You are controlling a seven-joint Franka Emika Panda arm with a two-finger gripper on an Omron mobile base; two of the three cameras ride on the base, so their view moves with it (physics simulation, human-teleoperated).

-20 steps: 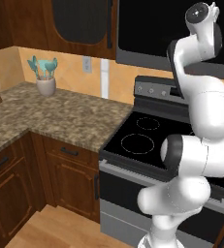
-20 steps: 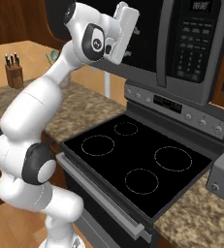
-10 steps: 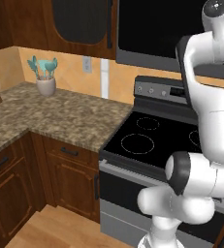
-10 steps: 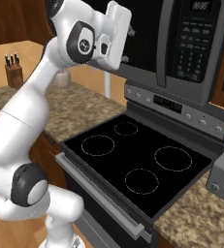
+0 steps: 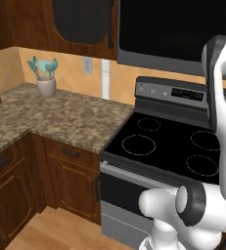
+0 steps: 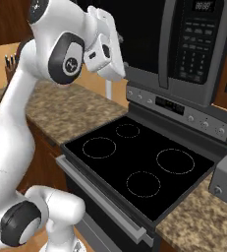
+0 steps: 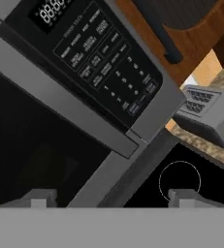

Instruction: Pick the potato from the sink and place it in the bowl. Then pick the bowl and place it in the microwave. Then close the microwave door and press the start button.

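The large black boxy microwave (image 6: 184,44) hangs above the black glass stove cooktop (image 6: 134,167), and its top is cut off in both base views. Its big black door with the dark glass window (image 7: 40,145) looks shut, lying flush with the body and just ahead of the fingers (image 7: 106,198); nothing behind the glass can be made out. The button panel (image 7: 108,63) sits above the fingers in the hand view, its small white key labels too blurred to read. The pale digits on its display (image 7: 53,9) are half cut off at the frame edge and unreadable.

The two grey fingers stand wide apart, holding nothing and touching nothing. The right one lies over a burner ring on the cooktop. A grey metal toaster (image 7: 208,114) stands on the speckled granite tabletop (image 7: 205,140), off to the fingers' right, partly cut off.
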